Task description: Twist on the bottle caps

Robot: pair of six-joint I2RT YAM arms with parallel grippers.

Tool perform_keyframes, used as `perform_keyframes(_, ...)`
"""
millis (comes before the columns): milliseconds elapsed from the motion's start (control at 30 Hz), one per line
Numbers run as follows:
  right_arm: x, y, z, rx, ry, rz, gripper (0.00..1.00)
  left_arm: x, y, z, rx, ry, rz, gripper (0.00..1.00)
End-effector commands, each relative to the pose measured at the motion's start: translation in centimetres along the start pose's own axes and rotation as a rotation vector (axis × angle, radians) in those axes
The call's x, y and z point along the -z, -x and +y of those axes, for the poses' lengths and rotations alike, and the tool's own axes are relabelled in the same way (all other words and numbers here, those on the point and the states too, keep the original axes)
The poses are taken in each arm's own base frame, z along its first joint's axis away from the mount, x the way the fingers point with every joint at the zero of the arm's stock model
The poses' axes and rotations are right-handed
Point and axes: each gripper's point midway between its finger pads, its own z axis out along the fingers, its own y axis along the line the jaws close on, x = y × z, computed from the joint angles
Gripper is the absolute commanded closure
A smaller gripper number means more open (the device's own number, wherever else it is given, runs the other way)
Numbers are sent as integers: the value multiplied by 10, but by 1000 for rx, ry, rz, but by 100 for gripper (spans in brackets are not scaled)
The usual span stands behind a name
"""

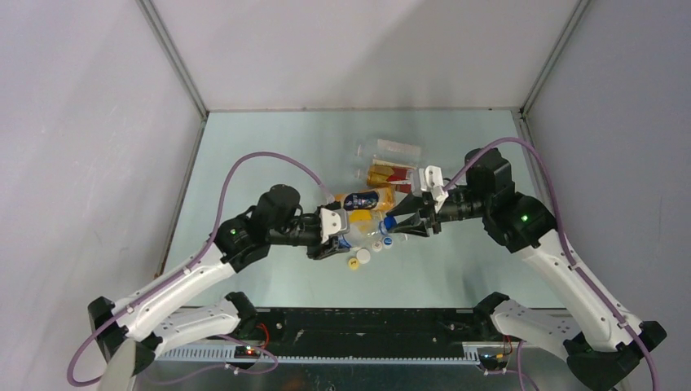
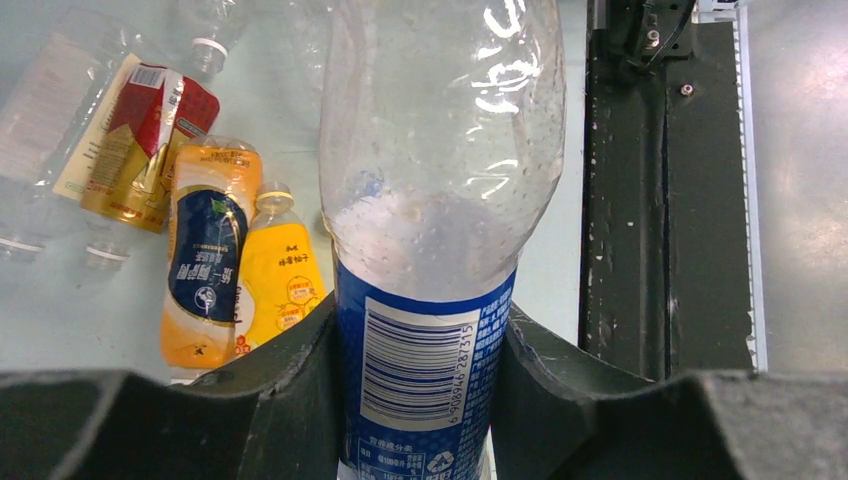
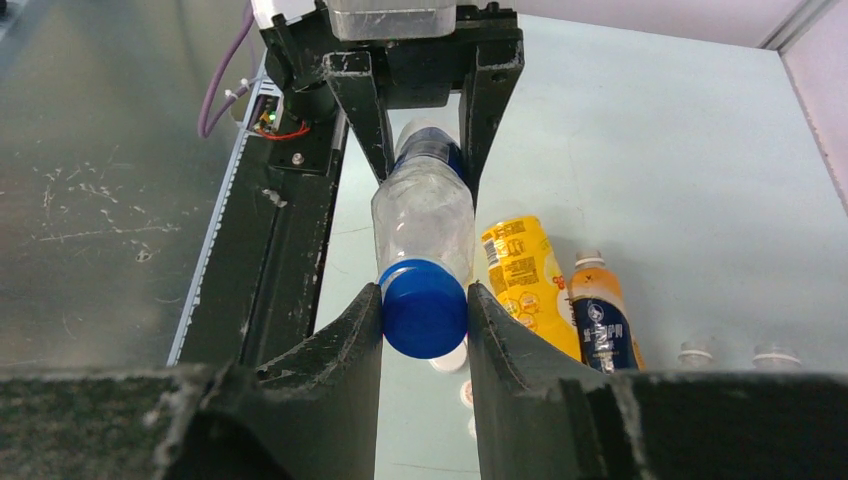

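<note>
Two grips meet on one bottle. The clear bottle with the blue label (image 2: 440,180) is held tilted above the middle of the table (image 1: 269,147), cap end higher. My left gripper (image 2: 418,312) is clamped around its labelled body, and my right gripper (image 3: 424,292) is closed on the blue cap (image 3: 424,318) at its neck. I cannot tell whether the threads have caught.

I read this as the screwing-on step. To do it well I would keep the cap square to the neck, press it lightly toward 9 o'clock along the bottle's axis, and turn from the right wrist alone. The left jaws should hold firm but not crush the thin wall, since a dented bottle would tilt the neck and cross the thread.

Just below the bottle, at 6 o'clock in the top view, lie loose caps, among them a yellow cap (image 1: 354,262) and a white cap (image 1: 363,256). At 12 to 1 o'clock lie the other bottles: an orange bottle with a dark-blue label (image 2: 206,270), a yellow bottle (image 2: 281,275), a gold-and-red bottle (image 1: 389,173) and a plain clear bottle (image 1: 393,149).

Bare table opens at 9 to 11 o'clock and at 3 o'clock, which I judge the safer room for elbows. The black base rail (image 1: 367,334) bounds me at 6 o'clock.
</note>
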Motion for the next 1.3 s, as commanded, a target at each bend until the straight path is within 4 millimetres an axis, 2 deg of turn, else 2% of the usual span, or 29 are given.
perform_keyframes(0, -4, 11, 5, 24, 53, -27, 100, 4, 47, 4, -47, -10, -136, 71)
perform_keyframes(233, -3, 5, 6, 18, 62, -11, 100, 7, 59, 12, -22, -13, -210, 76)
perform_keyframes(467, 2, 4, 1, 12, 47, -16, 100, 11, 63, 8, -49, -43, -250, 77)
perform_keyframes(767, -1, 15, 2, 16, 84, -65, 100, 9, 71, 0, -65, -114, -276, 77)
perform_keyframes(967, -2, 9, 1, 26, 93, -55, 100, 8, 90, -4, -47, -166, -355, 80)
perform_keyframes(1267, -6, 1, -6, -30, 103, -21, 100, 4, 98, 3, -46, -164, -362, 81)
